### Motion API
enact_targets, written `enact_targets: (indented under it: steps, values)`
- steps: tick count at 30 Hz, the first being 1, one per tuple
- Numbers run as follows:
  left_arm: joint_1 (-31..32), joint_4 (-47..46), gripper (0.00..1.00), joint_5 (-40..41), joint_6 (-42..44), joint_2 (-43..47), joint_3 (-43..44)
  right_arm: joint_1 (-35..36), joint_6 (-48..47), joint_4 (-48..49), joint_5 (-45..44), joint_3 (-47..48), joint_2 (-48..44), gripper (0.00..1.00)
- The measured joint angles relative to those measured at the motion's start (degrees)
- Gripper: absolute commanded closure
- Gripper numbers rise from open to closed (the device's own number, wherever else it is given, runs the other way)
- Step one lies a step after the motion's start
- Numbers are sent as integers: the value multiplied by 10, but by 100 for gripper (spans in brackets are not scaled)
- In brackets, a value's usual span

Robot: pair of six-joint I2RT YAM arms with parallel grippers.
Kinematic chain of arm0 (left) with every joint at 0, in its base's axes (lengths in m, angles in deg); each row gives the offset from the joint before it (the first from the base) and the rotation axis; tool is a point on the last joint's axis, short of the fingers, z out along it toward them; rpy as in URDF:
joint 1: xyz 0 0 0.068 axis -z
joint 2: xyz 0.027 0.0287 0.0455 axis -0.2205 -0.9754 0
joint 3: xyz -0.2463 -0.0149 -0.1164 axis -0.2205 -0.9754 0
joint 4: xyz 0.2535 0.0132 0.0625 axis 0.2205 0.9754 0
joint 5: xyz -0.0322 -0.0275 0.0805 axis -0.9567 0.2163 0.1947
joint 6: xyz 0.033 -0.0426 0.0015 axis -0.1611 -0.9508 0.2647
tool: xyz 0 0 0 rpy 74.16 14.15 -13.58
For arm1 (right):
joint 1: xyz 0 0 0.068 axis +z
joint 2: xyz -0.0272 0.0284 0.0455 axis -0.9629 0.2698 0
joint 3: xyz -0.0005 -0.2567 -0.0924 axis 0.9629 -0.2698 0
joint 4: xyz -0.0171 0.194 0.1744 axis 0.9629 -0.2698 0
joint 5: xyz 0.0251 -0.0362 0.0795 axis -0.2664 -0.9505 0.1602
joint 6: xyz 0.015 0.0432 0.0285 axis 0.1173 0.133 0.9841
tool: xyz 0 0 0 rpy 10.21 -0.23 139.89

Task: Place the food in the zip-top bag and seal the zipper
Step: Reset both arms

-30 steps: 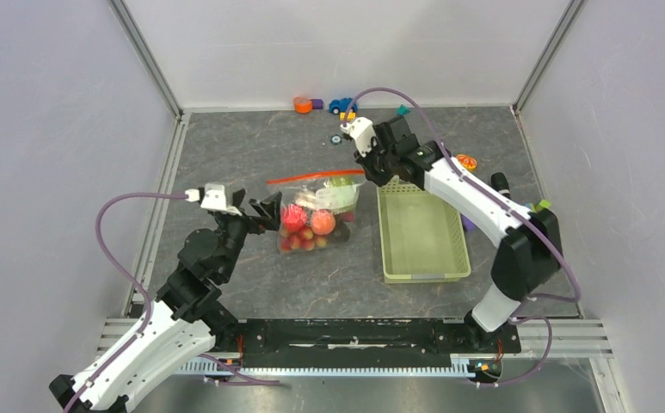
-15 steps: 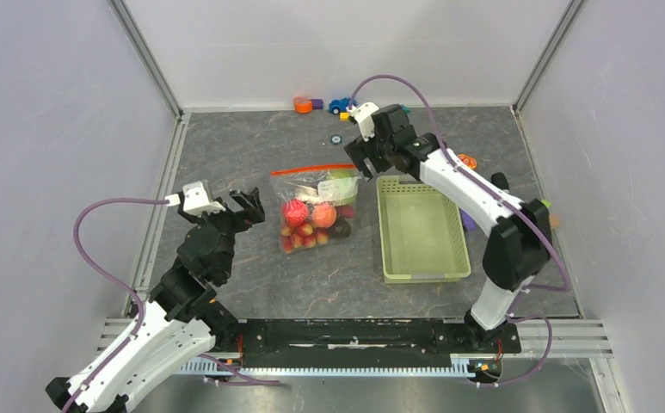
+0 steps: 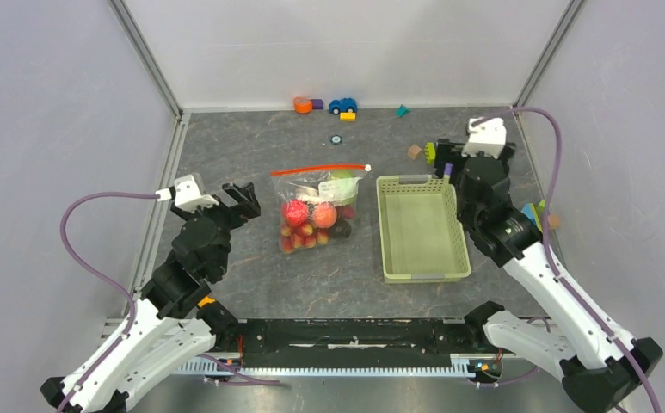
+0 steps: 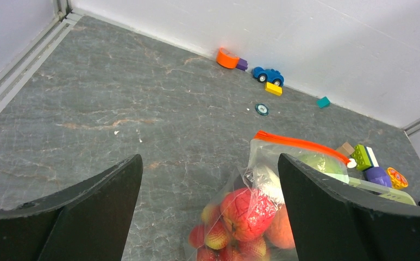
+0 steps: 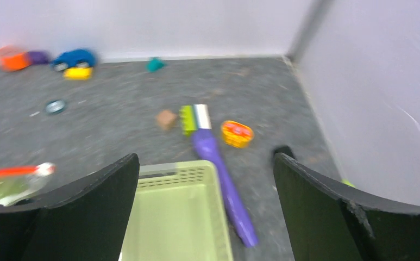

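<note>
The zip-top bag [image 3: 316,211] lies flat at mid-table with the food inside: red strawberry [image 3: 294,212], peach [image 3: 323,214], green cabbage [image 3: 340,185], small red-yellow apples [image 3: 298,241]. Its zipper [image 3: 320,169] shows as one orange line, with the white slider [image 3: 367,166] at the right end. My left gripper [image 3: 244,200] is open just left of the bag and touches nothing. In the left wrist view the left gripper [image 4: 208,160] frames the bag [image 4: 262,179] and strawberry [image 4: 248,209]. My right gripper [image 3: 479,157] hangs open and empty past the basket's far right corner. The right wrist view is blurred.
The pale green basket [image 3: 421,228] stands right of the bag. A purple stick [image 5: 224,179], green block [image 5: 187,119], brown block [image 3: 414,151] and orange disc [image 5: 237,133] lie beyond it. A blue car [image 3: 341,105] and blocks sit along the back wall.
My right gripper opened at the bag's mouth, let go, and swung right past the basket. My left arm drew back slightly to the left. The bag settled flat.
</note>
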Motion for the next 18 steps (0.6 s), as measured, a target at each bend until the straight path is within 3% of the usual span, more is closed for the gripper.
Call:
enact_targets:
  steps: [4,9,18]
  values:
    - [0,46,0,21,-27,-26,37,-3,35,9,-160,-73,-57,2]
    - [0,121,0,49,-62,-78,87,-3,66,2,-283,-155,-117,2]
    - [0,195,0,60,-89,-125,111,-3,82,-2,-362,-205,-177,2]
